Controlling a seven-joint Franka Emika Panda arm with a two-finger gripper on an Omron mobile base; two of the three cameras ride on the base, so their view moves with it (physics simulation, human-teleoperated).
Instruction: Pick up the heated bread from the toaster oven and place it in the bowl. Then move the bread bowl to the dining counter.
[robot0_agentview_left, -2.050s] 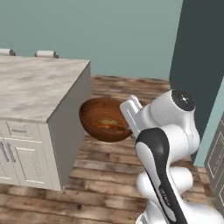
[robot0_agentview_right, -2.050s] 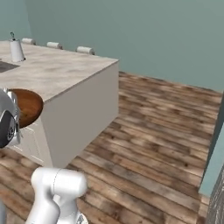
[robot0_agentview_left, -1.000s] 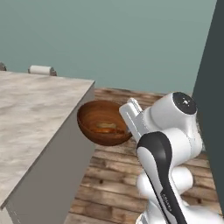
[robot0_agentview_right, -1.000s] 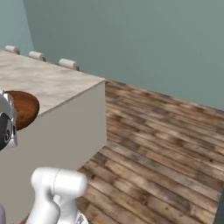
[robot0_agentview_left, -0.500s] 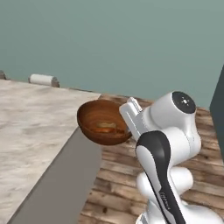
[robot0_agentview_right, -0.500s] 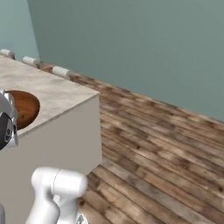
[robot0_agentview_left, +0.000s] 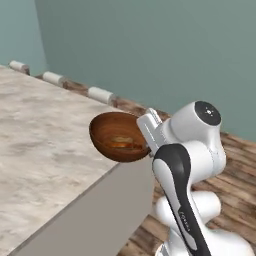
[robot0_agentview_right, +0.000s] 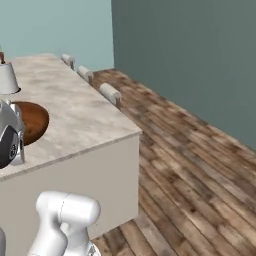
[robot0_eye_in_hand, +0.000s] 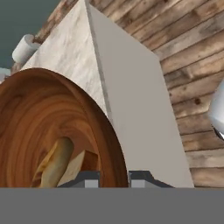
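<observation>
My gripper (robot0_eye_in_hand: 113, 178) is shut on the near rim of the glossy reddish-brown bowl (robot0_eye_in_hand: 39, 118), one finger inside and one outside. The tan bread (robot0_eye_in_hand: 55, 161) lies at the bottom of the bowl. In the left base view the bowl (robot0_agentview_left: 116, 136) with the bread (robot0_agentview_left: 123, 143) hangs at the gripper (robot0_agentview_left: 148, 142), just over the corner of the marble dining counter (robot0_agentview_left: 40, 135). The right base view has the bowl (robot0_agentview_right: 31, 121) above the dining counter (robot0_agentview_right: 85, 112) near its edge. Whether it touches the slab I cannot tell. The toaster oven is out of view.
Pale rounded stool backs (robot0_agentview_left: 101, 94) line the counter's far side, also seen as stool backs (robot0_agentview_right: 110, 92) from the right. A pale cone-shaped object (robot0_agentview_right: 7, 79) stands further back on the counter. Wooden floor (robot0_agentview_right: 190, 165) runs to the teal wall.
The whole picture has shifted, so the base has driven up to the counter. The bowl stays in the same grip and now hangs over the counter's corner instead of beside it.
</observation>
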